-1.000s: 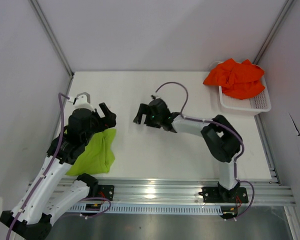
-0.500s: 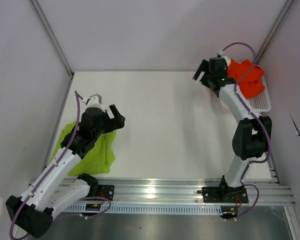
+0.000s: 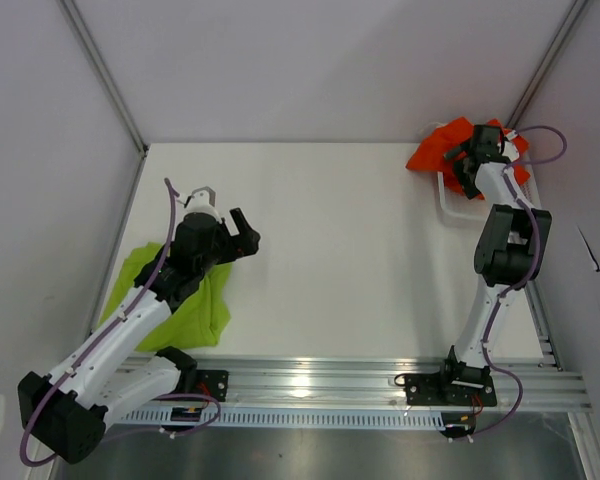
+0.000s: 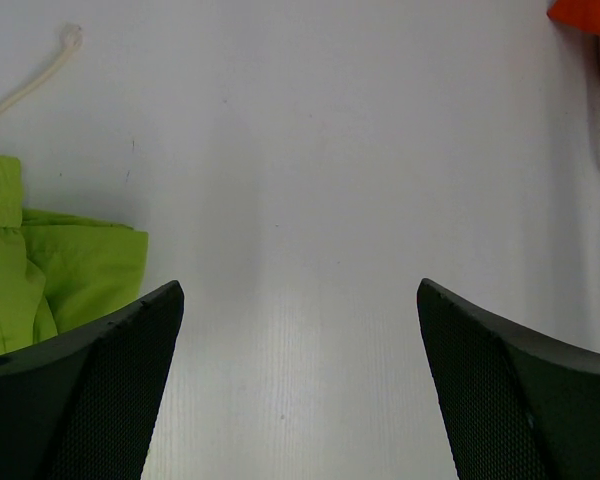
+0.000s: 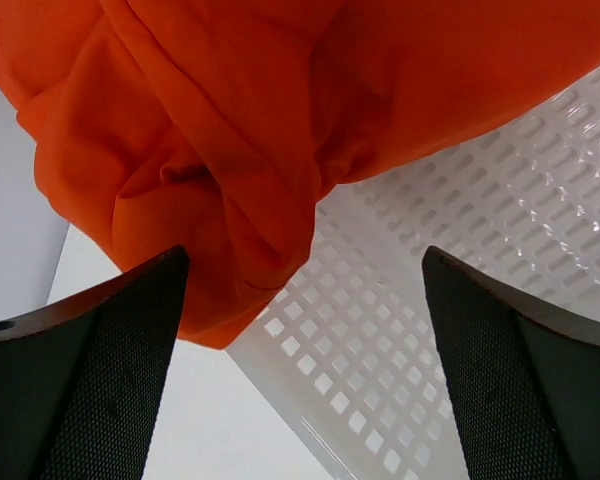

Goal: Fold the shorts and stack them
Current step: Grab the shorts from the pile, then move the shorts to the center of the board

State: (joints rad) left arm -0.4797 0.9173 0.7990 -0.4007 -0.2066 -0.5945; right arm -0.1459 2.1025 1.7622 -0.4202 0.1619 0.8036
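The lime green shorts (image 3: 180, 310) lie bunched at the near left of the tabletop (image 3: 360, 260), partly under the left arm. The left fingers (image 4: 100, 400) are spread wide just beside them, holding nothing. The orange-red shorts (image 5: 210, 130) are heaped in the white mesh basket (image 5: 460, 330) at the far right corner, spilling over its rim. The right fingers (image 5: 80, 380) hang wide open over them, empty.

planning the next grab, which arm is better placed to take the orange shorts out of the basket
Right. The right gripper, open, hangs directly over the orange shorts in the white basket. The left gripper, also open, is over bare table beside the green shorts, at the opposite side.
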